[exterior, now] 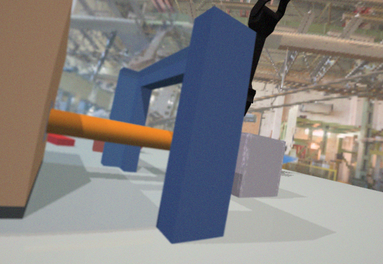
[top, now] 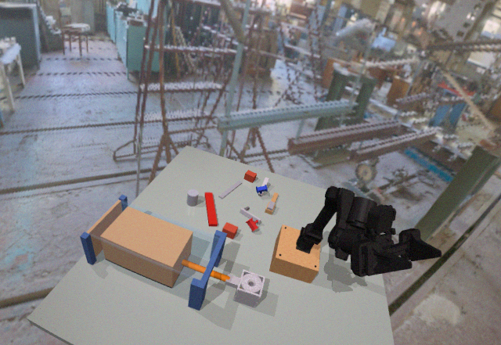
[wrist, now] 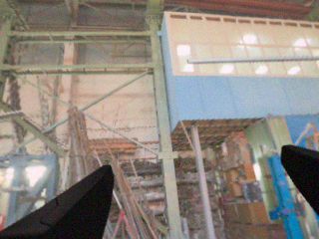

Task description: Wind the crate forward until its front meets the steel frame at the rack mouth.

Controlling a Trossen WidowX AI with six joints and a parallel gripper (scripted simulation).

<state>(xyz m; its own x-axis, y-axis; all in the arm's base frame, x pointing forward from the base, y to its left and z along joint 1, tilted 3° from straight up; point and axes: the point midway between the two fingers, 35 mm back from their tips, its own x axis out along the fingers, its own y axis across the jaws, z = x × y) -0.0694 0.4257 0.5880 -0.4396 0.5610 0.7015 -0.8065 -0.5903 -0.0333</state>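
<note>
Crate (top: 146, 238) (exterior: 29, 100): flat in guard cubby, short of blue frame (top: 208, 272) (exterior: 207, 125) at mouth, gap betw. them.
Strap (top: 205, 270) (exterior: 111, 129): orange, runs from crate thru frame twd winch.
Winch (top: 250, 287) (exterior: 260, 165): grey, round hole on top, no handle in it.
Claw (top: 404, 252) (wrist: 195, 163): wide, nothing btwn fingers, over by bench edge, away fr. winch.
Tools: loose on bench beyond cubby; can't tell which is handle.

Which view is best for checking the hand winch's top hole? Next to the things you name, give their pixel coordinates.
The top view: it looks down on the winch (top: 244, 292) (exterior: 261, 165), showing the round hole in its upper face. The exterior view shows only its side, partly hidden behind the blue frame (top: 195, 292) (exterior: 210, 131). The wrist view does not show the winch, only the gripper's fingers and background.
</note>
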